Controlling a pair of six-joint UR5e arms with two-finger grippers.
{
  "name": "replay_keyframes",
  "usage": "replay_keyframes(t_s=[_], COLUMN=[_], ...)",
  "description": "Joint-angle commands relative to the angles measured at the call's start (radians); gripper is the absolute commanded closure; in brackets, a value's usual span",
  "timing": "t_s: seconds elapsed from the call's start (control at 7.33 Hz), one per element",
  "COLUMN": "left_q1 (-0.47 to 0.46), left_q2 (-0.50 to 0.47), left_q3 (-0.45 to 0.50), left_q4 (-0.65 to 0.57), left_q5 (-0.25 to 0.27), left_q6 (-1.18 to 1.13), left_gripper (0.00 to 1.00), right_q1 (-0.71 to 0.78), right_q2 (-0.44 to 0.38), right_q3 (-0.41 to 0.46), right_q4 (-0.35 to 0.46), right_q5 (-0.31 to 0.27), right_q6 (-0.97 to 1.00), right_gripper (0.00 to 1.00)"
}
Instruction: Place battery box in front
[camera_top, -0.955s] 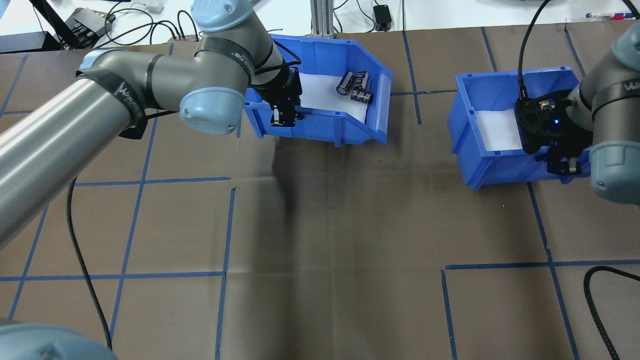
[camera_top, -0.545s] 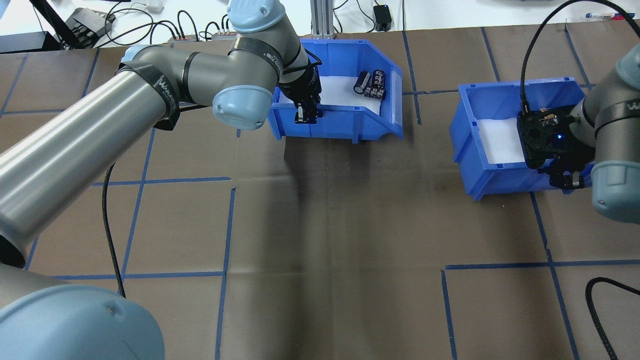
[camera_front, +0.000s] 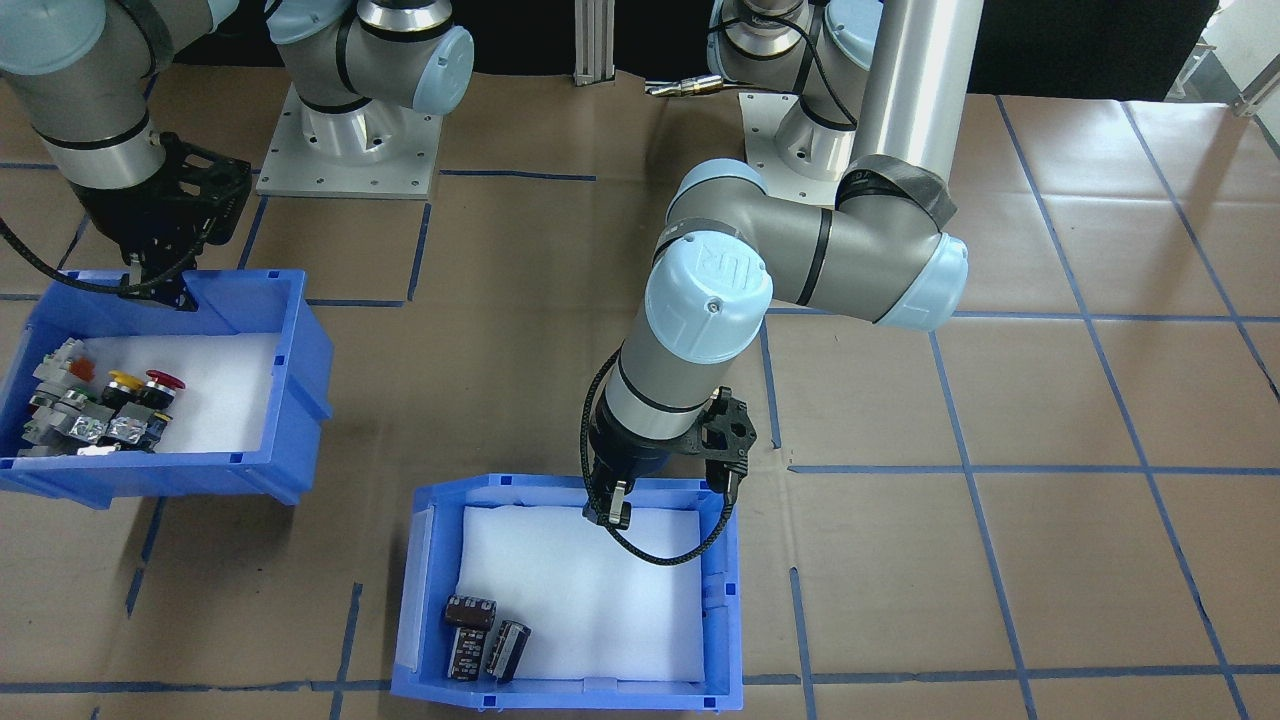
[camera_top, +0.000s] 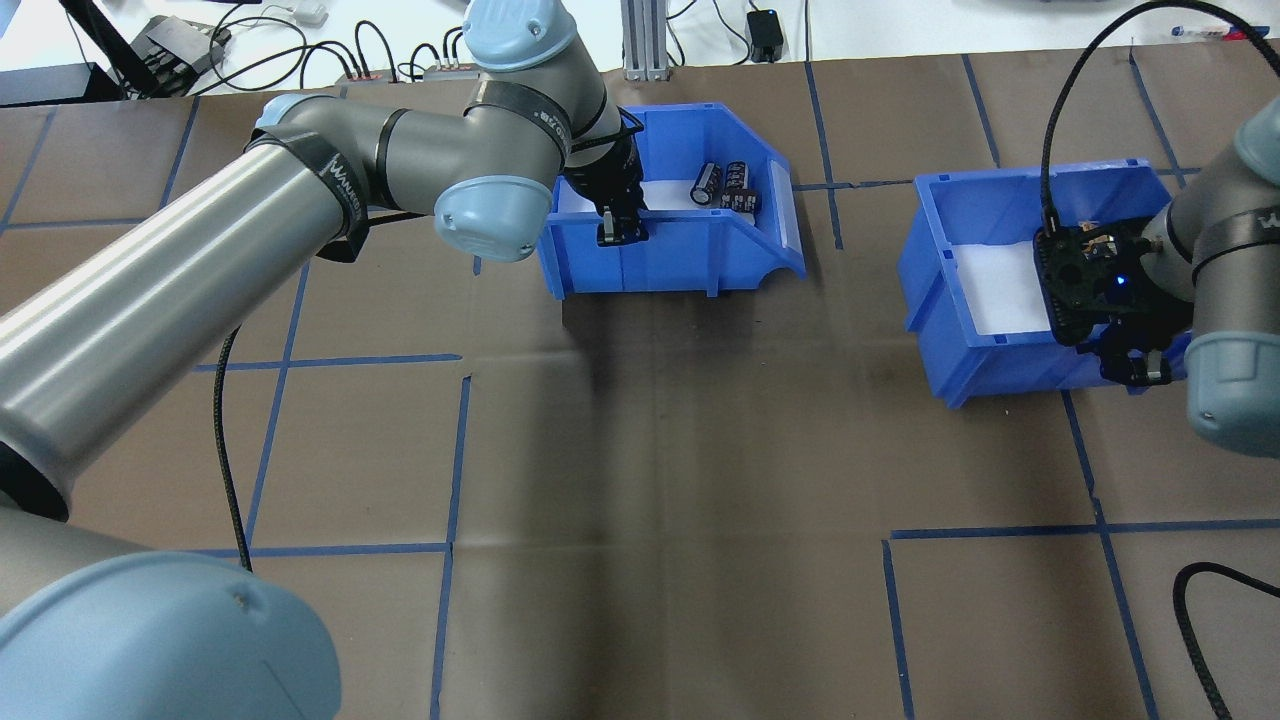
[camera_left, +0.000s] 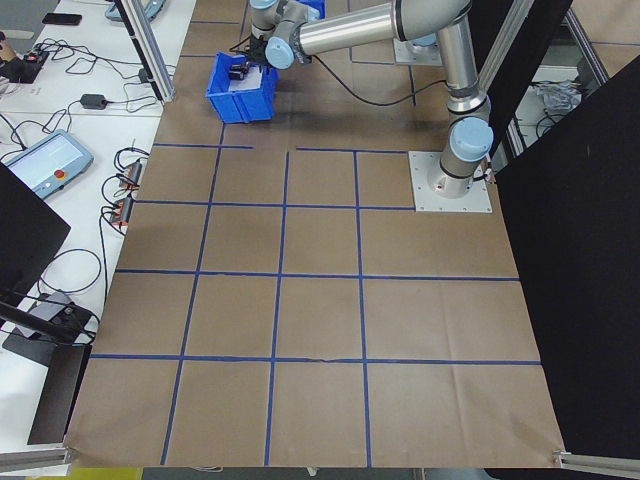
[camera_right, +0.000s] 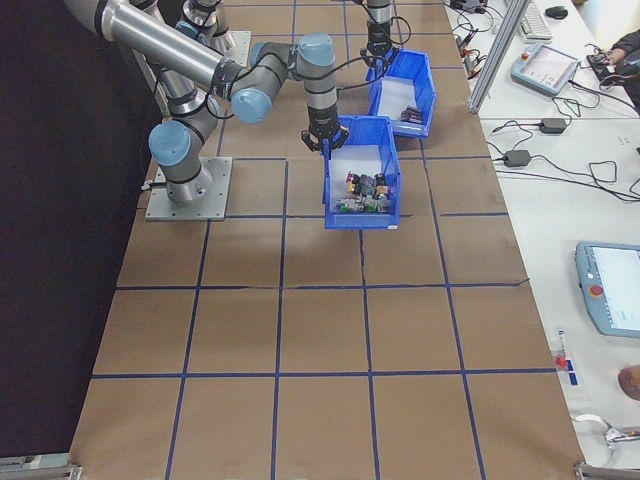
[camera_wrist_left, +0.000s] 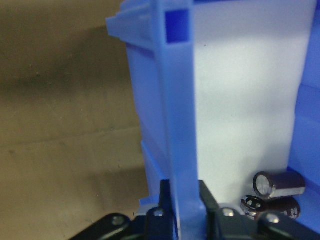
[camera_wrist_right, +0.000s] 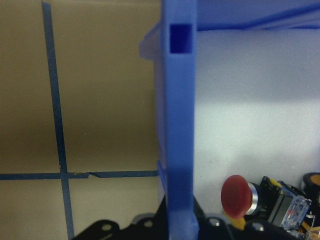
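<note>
The battery box (camera_top: 680, 262) is a blue bin with a white liner, standing at the far middle of the table. A few dark cylindrical cells (camera_top: 722, 185) lie in its right end. My left gripper (camera_top: 612, 232) is shut on the box's near wall, one finger inside and one outside. The left wrist view shows that blue wall (camera_wrist_left: 179, 150) pinched between the fingers, with the cells (camera_wrist_left: 280, 184) beyond. From the front, the box (camera_front: 725, 620) sits low in the view, the left gripper (camera_front: 610, 512) on its rim. My right gripper (camera_top: 1130, 368) is shut on the other blue bin's wall (camera_wrist_right: 180, 150).
The second blue bin (camera_top: 1000, 355), at the right, holds red and yellow push-button switches (camera_front: 100, 405). Black cables hang beside the left arm (camera_top: 225, 420) and at the near right (camera_top: 1200, 600). An aluminium post (camera_top: 645, 35) and electronics stand beyond the table's far edge.
The left arm has carried the battery box to the right and straightened it, then tipped it slightly. The right arm has drawn the switch bin a little nearer to the robot.
</note>
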Motion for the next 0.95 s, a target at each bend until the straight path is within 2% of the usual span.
replay_keyframes(t_s=[0.0, 0.14, 0.27, 0.41, 0.55, 0.68, 0.82], left_q1=[-0.006, -0.006, -0.005, 0.014, 0.034, 0.067, 0.116], left_q2=[0.039, 0.079, 0.139, 0.209, 0.248, 0.286, 0.335], left_q3=[-0.021, -0.039, -0.058, -0.076, -0.078, -0.079, -0.082], left_q4=[-0.011, -0.021, -0.043, -0.131, -0.194, -0.252, -0.302], left_q5=[0.005, 0.002, 0.004, 0.019, 0.094, 0.107, 0.132], left_q6=[-0.033, -0.026, 0.003, 0.159, 0.337, 0.518, 0.795], left_gripper=[0.30, 0.20, 0.25, 0.23, 0.11, 0.00, 0.00], right_q1=[0.003, 0.003, 0.012, 0.028, 0.069, 0.135, 0.226], right_q2=[-0.037, -0.066, -0.094, -0.120, -0.149, -0.157, -0.156], right_q3=[0.038, 0.073, 0.106, 0.141, 0.175, 0.189, 0.190], right_q4=[0.001, 0.001, 0.001, 0.002, 0.002, 0.002, 0.005], right_q5=[0.000, -0.002, 0.001, 0.001, 0.001, 0.001, 0.000], right_q6=[0.001, 0.003, 0.017, 0.026, 0.079, 0.165, 0.276], right_gripper=[0.98, 0.98, 0.98, 0.98, 0.98, 0.99, 0.99])
